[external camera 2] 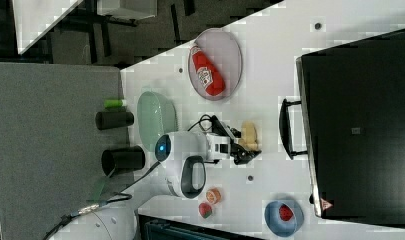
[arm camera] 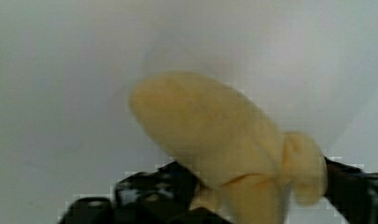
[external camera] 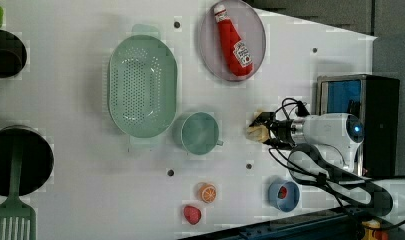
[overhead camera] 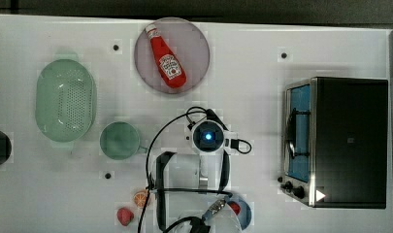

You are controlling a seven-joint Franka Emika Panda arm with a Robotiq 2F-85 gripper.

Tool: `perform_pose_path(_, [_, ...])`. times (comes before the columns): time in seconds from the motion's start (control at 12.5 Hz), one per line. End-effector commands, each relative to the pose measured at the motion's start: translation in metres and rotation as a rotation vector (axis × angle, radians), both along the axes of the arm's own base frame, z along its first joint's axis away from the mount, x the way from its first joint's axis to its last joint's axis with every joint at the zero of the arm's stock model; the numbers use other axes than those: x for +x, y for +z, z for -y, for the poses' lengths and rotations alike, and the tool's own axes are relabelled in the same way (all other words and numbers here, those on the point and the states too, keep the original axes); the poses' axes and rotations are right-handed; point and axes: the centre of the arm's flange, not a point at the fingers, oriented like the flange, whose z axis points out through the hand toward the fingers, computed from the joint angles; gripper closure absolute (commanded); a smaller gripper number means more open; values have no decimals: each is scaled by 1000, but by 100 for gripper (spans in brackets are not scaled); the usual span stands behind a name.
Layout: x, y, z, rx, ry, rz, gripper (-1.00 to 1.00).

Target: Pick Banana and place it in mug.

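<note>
Where the top view looks straight down on the white worktop (overhead camera: 48, 194), one pale green mug (overhead camera: 118, 140) stands with nothing inside, just right of one oval green colander (overhead camera: 66, 100), also bare. One round plate (overhead camera: 196, 39) carries a single ketchup bottle (overhead camera: 166, 59). One blue bowl (overhead camera: 245, 211) at the top view's lower edge holds something red. One toaster oven (overhead camera: 349, 141) sits at the top view's right, and an orange slice (overhead camera: 140, 198) and a red fruit (overhead camera: 124, 216) lie loose.

Seen in the left view, the gripper (external camera: 260, 131) sits at the banana (external camera: 255, 132), to the left view's right of the mug and apart from it. Two dark cups (external camera: 7, 54) stand at the left view's left edge, the lower one holding a green spatula (external camera: 12, 210).

Across the right view, the banana lies on the worktop between the colander and the toaster oven's handle, the black fingers (external camera 2: 247, 155) around one end.

Close up in the wrist view, the yellow banana fills the middle, with a dark finger on either side of its near end; whether they are pressing it I cannot tell.
</note>
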Motion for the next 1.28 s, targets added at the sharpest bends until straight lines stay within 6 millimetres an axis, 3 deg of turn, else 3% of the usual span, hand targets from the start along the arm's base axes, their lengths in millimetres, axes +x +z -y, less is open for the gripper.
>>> perform_pose_path(0.08, [11,25,3,13,10,61,3])
perform_pose_path(0.24, [10,26,5,12,5,61,45])
perform_pose_path(0.4, [14,40,11,10,-6,82,46])
perform_pose_path(0.48, [18,57,15,9,-15,99,46])
perform_pose_path(0.72, [25,131,26,13,-38,95,46])
perform_pose_path(1.04, [22,266,35,34,-55,57,46])
perform_pose_path(1.28, [11,315,16,38,-25,21,46])
